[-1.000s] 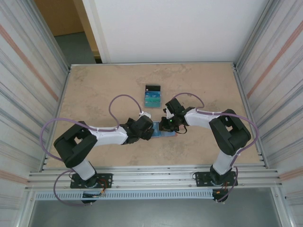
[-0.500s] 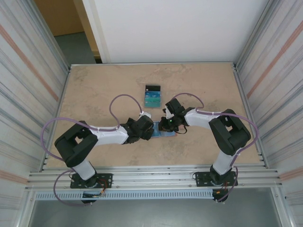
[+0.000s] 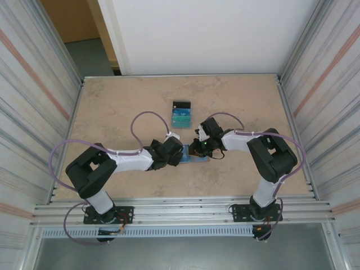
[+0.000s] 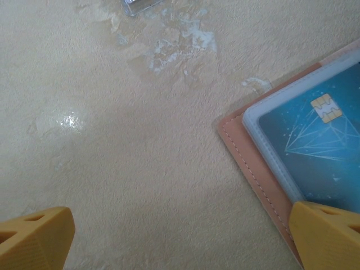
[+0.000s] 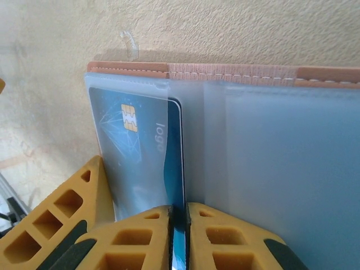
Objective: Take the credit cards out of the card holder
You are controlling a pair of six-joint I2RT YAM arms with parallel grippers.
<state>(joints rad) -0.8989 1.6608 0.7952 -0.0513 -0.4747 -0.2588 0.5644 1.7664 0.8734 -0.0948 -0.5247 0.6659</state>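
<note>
The reddish-brown card holder (image 5: 236, 72) lies open on the table, its pale blue pockets facing up. A blue credit card (image 5: 140, 146) with a gold chip sits in the left pocket. My right gripper (image 5: 179, 219) is shut on the raised right edge of that card. My left gripper (image 4: 180, 242) is open; one yellow finger (image 4: 329, 233) rests on the holder's corner, the other finger (image 4: 34, 239) over bare table. In the top view the holder (image 3: 198, 158) lies between the left gripper (image 3: 179, 153) and the right gripper (image 3: 197, 148). A black card and a teal card (image 3: 181, 115) lie farther back.
The tan table (image 3: 124, 107) is walled by metal panels on the left (image 3: 34, 112) and right (image 3: 326, 101). Purple cables (image 3: 140, 121) loop over both arms. A small clear plastic piece (image 4: 138, 5) lies on the table beyond the left gripper.
The right wrist has shifted slightly to the right over the holder. The left arm and the loose cards have hardly moved.
</note>
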